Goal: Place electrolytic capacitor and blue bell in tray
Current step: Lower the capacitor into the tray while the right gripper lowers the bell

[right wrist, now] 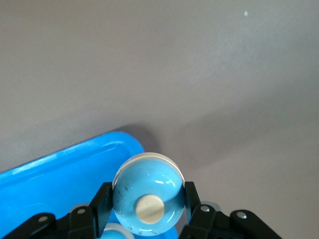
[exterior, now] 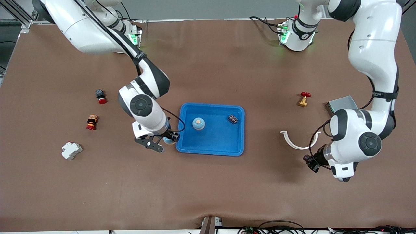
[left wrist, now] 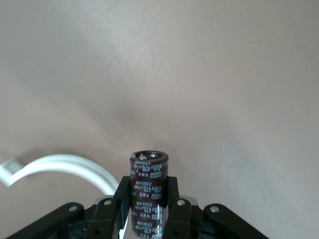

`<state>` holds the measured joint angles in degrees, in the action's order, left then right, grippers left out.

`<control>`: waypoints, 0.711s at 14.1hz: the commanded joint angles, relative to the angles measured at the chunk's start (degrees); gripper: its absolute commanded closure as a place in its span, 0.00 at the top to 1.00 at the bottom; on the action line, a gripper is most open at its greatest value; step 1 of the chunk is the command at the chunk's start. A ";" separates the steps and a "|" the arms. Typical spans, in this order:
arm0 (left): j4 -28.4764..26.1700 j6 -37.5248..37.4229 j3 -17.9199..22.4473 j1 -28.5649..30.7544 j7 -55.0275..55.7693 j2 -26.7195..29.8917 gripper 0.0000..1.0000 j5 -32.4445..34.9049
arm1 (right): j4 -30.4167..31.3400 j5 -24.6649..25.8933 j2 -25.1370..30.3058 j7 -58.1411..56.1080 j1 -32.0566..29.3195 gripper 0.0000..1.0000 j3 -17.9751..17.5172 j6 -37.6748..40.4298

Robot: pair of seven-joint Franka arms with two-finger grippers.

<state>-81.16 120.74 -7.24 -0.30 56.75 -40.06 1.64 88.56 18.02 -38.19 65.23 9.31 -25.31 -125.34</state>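
Observation:
The bright blue tray [exterior: 214, 143] lies mid-table. Inside it rest a blue bell [exterior: 198, 123] and a small dark capacitor [exterior: 232, 119]. My right gripper [exterior: 166, 140] is over the tray's rim at the right arm's end, shut on another blue bell [right wrist: 148, 191] with a white button; in its wrist view the right gripper [right wrist: 148, 199] has the tray [right wrist: 60, 169] under it. My left gripper [exterior: 311, 162] is over bare table beside a white curved piece [exterior: 297, 141]. In its own view the left gripper [left wrist: 148, 201] is shut on an upright dark brown electrolytic capacitor [left wrist: 148, 186].
A brass valve with a red handle [exterior: 304, 99] and a grey metal box [exterior: 341, 104] sit toward the left arm's end. Toward the right arm's end lie two red-tipped buttons [exterior: 101, 96] [exterior: 92, 122] and a white block [exterior: 71, 150].

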 commanded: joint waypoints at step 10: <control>4.52 -5.79 -4.54 -17.88 30.07 1.75 0.00 -1.02 | -7.70 0.88 -6.72 13.51 15.56 0.00 10.46 -1.48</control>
<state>-78.48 113.25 -12.48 -15.21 83.66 -36.18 0.89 83.91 18.03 -42.74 76.79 24.11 -15.50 -126.33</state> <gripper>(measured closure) 0.670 0.374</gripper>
